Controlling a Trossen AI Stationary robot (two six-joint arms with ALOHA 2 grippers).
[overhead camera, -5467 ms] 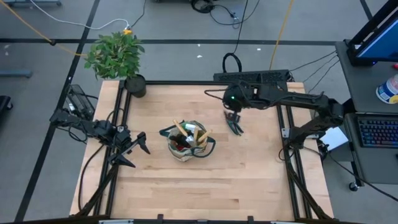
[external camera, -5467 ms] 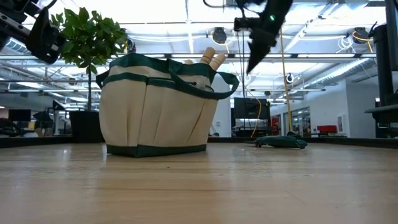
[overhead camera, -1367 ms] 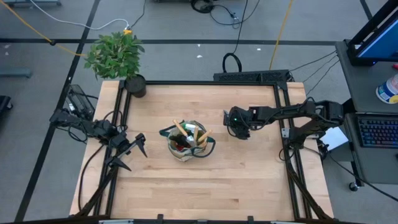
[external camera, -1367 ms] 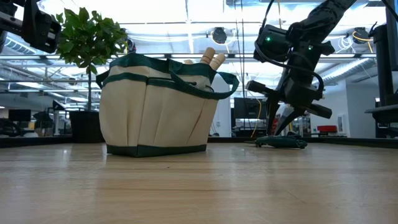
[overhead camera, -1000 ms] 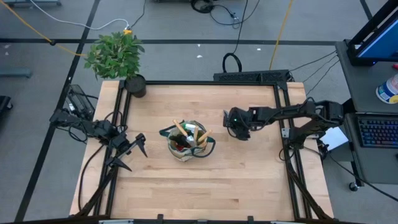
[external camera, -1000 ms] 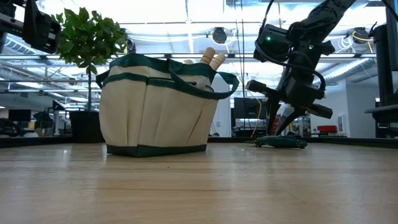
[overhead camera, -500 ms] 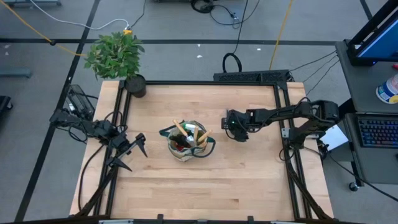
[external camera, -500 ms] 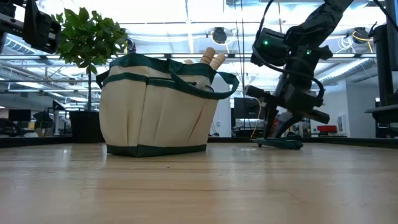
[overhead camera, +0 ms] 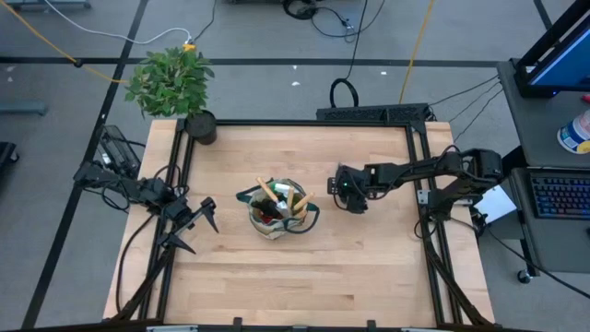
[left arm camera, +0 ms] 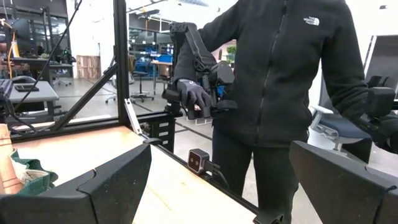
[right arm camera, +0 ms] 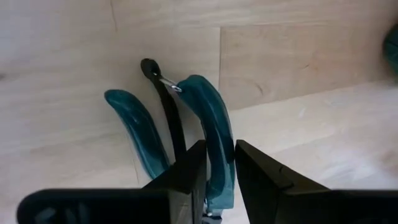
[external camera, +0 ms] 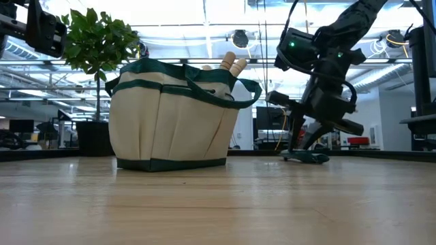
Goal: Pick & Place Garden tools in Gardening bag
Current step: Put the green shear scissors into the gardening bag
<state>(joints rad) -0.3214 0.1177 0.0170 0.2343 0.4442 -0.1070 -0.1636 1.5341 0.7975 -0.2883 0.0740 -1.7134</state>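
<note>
The beige gardening bag [overhead camera: 277, 212] with green trim stands mid-table, wooden tool handles [external camera: 231, 66] sticking out of its top. The pruning shears [right arm camera: 134, 127], with teal handles and a black strap between them, lie flat on the table [overhead camera: 369, 267] to the right of the bag, also seen in the low view [external camera: 305, 157]. My right gripper [right arm camera: 216, 168] slants down onto them and is part open around one handle. My left gripper [overhead camera: 198, 224] hangs open in the air to the left of the bag. My right gripper has one teal handle of the shears [right arm camera: 211, 134] between its two part-open fingers, not yet pinched, near the pivot end. The fingers [right arm camera: 186, 174] slant down from above and lie across the handle. The shears rest on the tabletop, the other handle free beside it.
A leafy potted plant [overhead camera: 175, 83] stands at the far left corner in a black pot [overhead camera: 200, 126]. A person in a black jacket [left arm camera: 280, 81] stands beyond the table's edge, seen in the left wrist view. Bare wood lies all around the bag.
My right gripper has come down from high in the air onto the shears. The shears stay low on the table and show a little shorter in the low view.
</note>
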